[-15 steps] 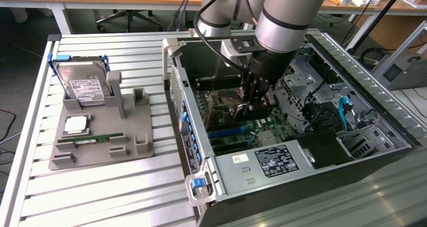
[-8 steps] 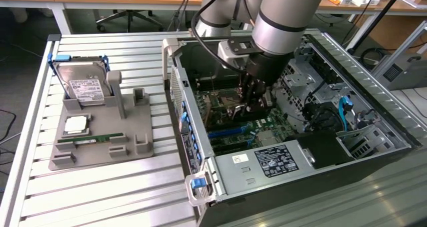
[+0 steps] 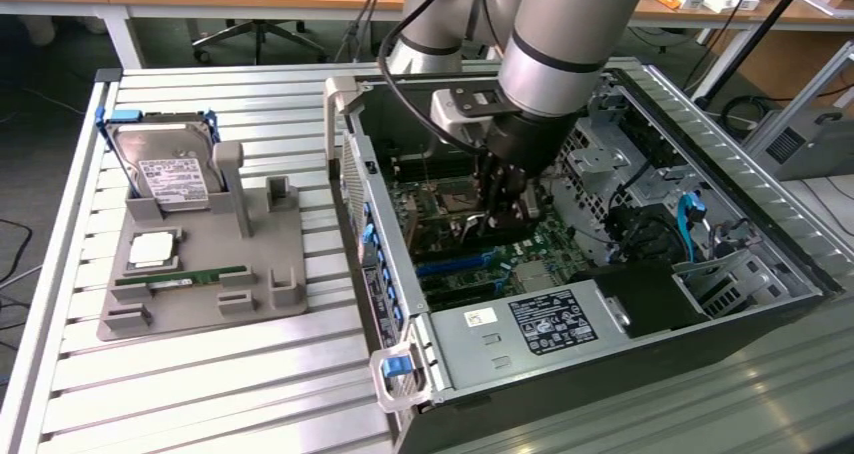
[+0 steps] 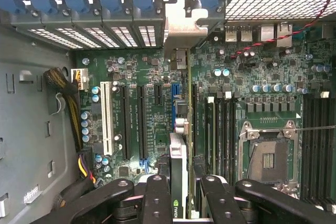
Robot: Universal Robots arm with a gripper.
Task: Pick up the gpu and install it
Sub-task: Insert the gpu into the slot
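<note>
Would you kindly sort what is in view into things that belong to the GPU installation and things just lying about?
Belonging to the job:
- thin dark GPU card with silver bracket
- black gripper, shut on it
- green motherboard
- open black computer case

Lying about:
- silver hard drive
- narrow green memory stick
- grey holder tray

A slatted metal table (image 3: 200,374) carries a grey holder tray (image 3: 200,274) and an open computer case (image 3: 694,304).
</note>
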